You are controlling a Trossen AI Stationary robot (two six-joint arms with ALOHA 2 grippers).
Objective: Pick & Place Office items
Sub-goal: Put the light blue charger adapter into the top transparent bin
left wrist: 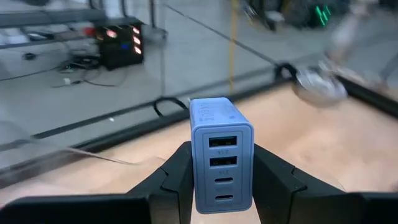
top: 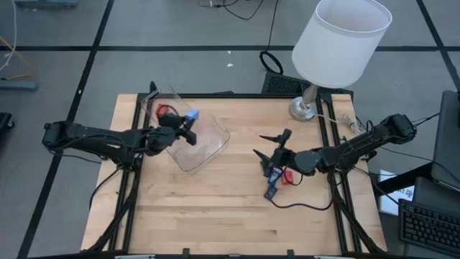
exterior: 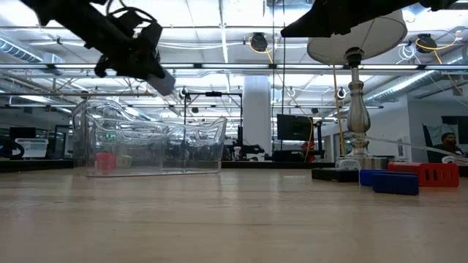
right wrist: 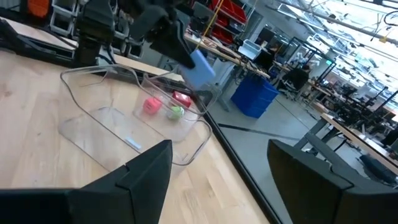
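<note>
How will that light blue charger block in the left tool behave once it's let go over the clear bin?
The charger block looks rigid and boxy, so it probably won't roll. Pinched by the left tool above the clear bin, it may bounce or tip onto a side on the hard plastic.

Both arms were dark and slender, built of jointed segments. Black cables ran along them. The left gripper (top: pixel 188 129) and right gripper (top: pixel 272 149) had matte black, wedge-shaped fingers (right wrist: pixel 143 171).
</note>
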